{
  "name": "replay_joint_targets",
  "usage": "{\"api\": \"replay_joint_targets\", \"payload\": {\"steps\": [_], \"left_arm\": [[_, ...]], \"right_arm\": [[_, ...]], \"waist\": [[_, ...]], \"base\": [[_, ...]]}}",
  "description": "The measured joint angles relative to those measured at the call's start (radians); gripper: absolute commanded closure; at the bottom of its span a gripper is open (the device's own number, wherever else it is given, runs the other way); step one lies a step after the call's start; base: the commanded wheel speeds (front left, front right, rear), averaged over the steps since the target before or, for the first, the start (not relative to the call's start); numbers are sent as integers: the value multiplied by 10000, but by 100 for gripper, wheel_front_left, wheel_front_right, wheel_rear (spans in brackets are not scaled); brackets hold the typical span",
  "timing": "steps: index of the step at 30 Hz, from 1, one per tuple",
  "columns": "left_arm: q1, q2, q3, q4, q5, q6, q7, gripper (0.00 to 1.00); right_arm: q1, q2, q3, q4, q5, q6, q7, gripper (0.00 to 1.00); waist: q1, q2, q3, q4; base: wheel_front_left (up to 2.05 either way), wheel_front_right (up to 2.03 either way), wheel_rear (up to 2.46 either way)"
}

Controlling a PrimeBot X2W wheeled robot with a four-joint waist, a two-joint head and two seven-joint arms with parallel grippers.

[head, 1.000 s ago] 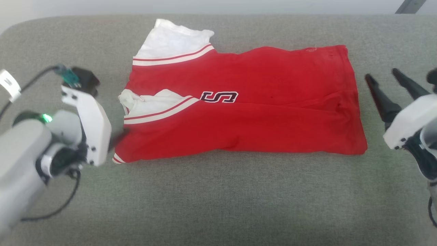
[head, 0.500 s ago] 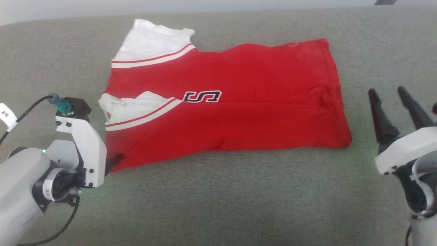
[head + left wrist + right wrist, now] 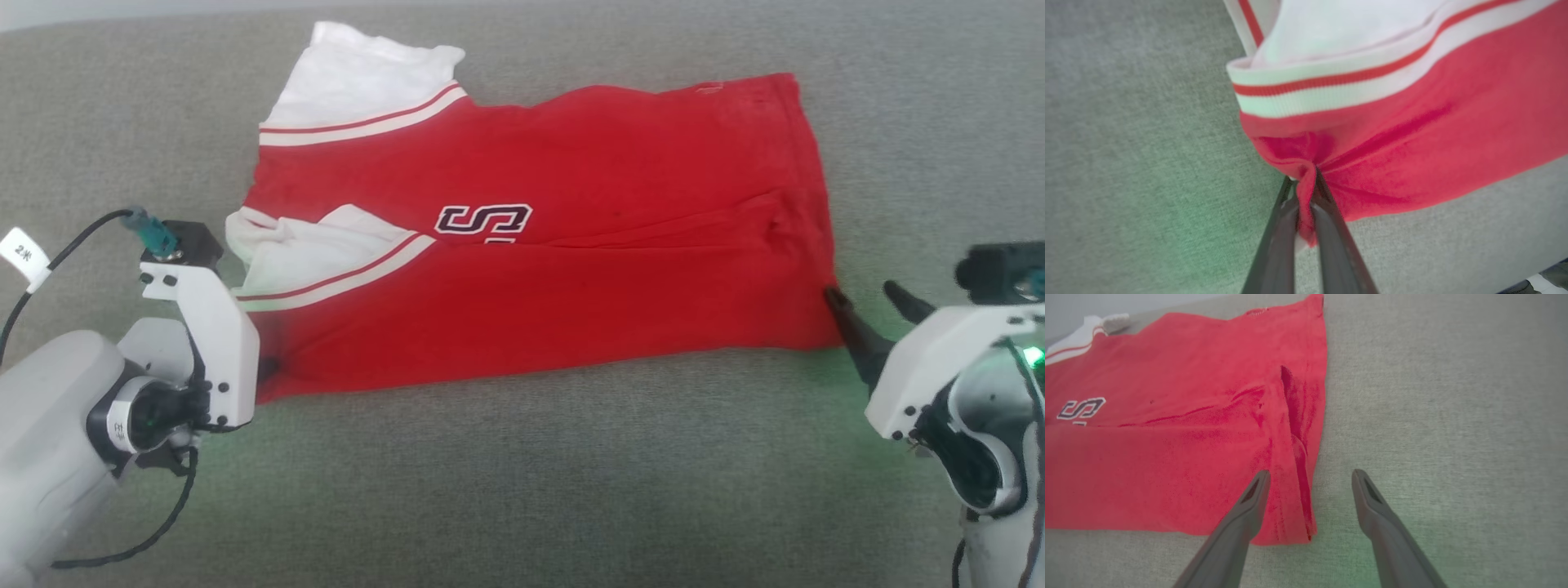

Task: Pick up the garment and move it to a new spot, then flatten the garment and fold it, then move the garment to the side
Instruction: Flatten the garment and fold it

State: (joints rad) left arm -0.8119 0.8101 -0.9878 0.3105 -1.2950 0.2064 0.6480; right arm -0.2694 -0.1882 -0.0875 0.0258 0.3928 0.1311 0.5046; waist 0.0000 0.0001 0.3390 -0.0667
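**Left wrist view: one garment corner pinched, the other not yet taken**

Left end effector [image 3: 1303, 179]: clenched on a thin fold of red cloth at the near left corner of the garment [image 3: 1412, 122], just below the striped trim [image 3: 1331, 87]. The cloth puckers toward the grip.

Right end effector [image 3: 1310, 473]: released, fingers spread astride the near right hem corner. One finger is over the cloth, the other over the bare grey padded surface [image 3: 1453, 416].

Position: the garment [image 3: 571, 269] lies mid-surface, toward the far edge, with its near half doubled lengthwise over the rest.

Orientation: the long axis runs left to right in the head view. The white sleeves [image 3: 359, 69] are at the robot's left and the hem [image 3: 804, 204] at its right. The lettering [image 3: 482, 220] faces up.

Handling, judged: light, limp jersey with no stiffness. It will likely sag between two holds and drag on the nap. Corner pinches through all layers look best, at the matching near corners, so that the fold does not open when lifted.
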Motion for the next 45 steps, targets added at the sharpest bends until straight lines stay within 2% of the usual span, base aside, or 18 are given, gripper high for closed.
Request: {"api": "replay_joint_targets", "payload": {"steps": [8, 9, 10, 11, 12, 13, 19, 22, 28, 34, 38, 42, 45], "left_arm": [[-301, -395, -42, 217, 105, -309, -161, 100], [-330, -447, -46, 245, 113, -330, -165, 100], [-339, -485, -40, 274, 117, -357, -182, 100], [-360, -527, -40, 303, 125, -412, -209, 100], [-376, -564, -38, 341, 130, -439, -255, 100], [-382, -598, -31, 370, 130, -460, -265, 100], [-434, -723, -25, 502, 130, -623, -372, 100], [-445, -702, -27, 451, 132, -650, -374, 100], [-437, -407, -111, -134, 360, -460, -253, 100], [-81, 240, -174, -1400, 364, 138, -25, 100], [465, 865, -184, -2752, 341, 819, 13, 100], [1087, 1237, -274, -3622, 123, 1369, 10, 100], [1517, 1321, -372, -3939, 44, 1592, -98, 100]], "right_arm": [[-615, -284, 198, 917, -56, 0, 2318, 0], [-720, -299, 203, 1009, -59, -2, 2683, 8], [-779, -328, 261, 1034, -73, -6, 2997, 28], [-844, -351, 288, 1026, -92, -6, 3248, 55], [-869, -351, 303, 1001, -90, -6, 3417, 55], [-892, -372, 330, 972, -132, -8, 3547, 100], [-941, -345, 341, 727, -178, -2, 4000, 100], [-945, -531, 462, 479, -113, -2, 4307, 100], [-733, -930, 497, -182, 295, 0, 4961, 100], [-189, -1306, 222, -1104, 656, 2, 5473, 100], [591, -1509, 6, -1916, 871, 4, 5986, 100], [1358, -1482, -265, -2395, 1005, 6, 6370, 100], [1744, -1325, -460, -2525, 1001, 6, 6416, 100]], "waist": [[0, 0, 212, 376], [0, 0, 238, 419], [0, 0, 259, 456], [0, 0, 278, 489], [0, 0, 294, 519], [0, 0, 307, 543], [0, 0, 321, 641], [0, -1, 286, 659], [0, -1, 114, 689], [0, -1, -96, 752], [0, -1, -208, 799], [1, -1, -225, 820], [0, -1, -213, 818]], "base": [[0, 0, 0], [0, 0, 0], [0, 0, 0], [0, 0, 0], [0, 0, 0], [0, 0, 0], [0, 0, 0], [0, 0, 0], [0, 0, 0], [0, 0, 0], [0, 0, 0], [0, 0, 0], [0, 0, 0]]}}
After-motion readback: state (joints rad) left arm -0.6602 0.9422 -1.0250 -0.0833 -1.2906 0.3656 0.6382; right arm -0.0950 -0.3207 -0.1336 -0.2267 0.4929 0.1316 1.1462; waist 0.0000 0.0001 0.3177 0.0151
